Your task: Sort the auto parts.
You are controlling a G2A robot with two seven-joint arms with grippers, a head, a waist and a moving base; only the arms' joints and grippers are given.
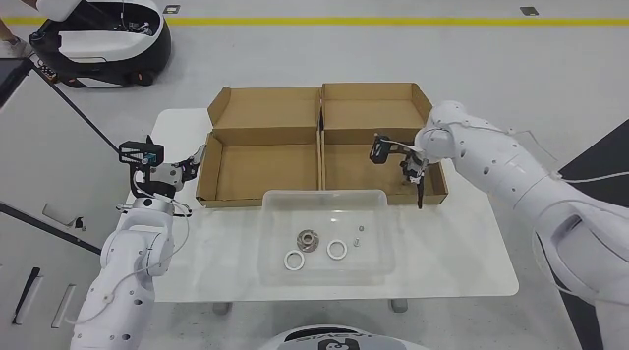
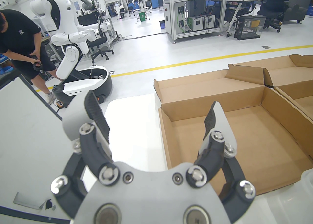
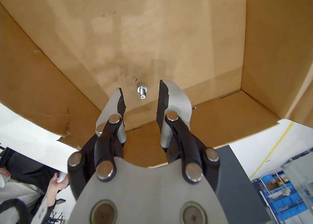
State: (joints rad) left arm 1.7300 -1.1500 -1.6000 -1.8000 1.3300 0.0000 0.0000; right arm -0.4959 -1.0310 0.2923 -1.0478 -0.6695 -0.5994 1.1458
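Note:
My right gripper (image 3: 141, 86) hangs open inside the right cardboard box (image 3: 185, 27), near its corner. A small silver bolt (image 3: 142, 90) lies on the box floor just beyond the fingertips, not held. In the top view this gripper (image 1: 413, 177) is over the right side of that box (image 1: 344, 165). My left gripper (image 2: 152, 99) is open and holds nothing, hovering over the table beside the left cardboard box (image 2: 244, 142); the top view shows it (image 1: 191, 166) at that box's (image 1: 257, 173) outer edge. A clear tray (image 1: 324, 203) in front holds a metal hub (image 1: 309, 241), two white rings (image 1: 293, 261) and small bolts (image 1: 357, 243).
The two boxes stand side by side at the back of the white table (image 1: 462, 252), lids folded back. The tray sits against their front walls. Bare table lies left and right of the tray. Another robot (image 1: 98, 30) stands on the floor beyond the table's left corner.

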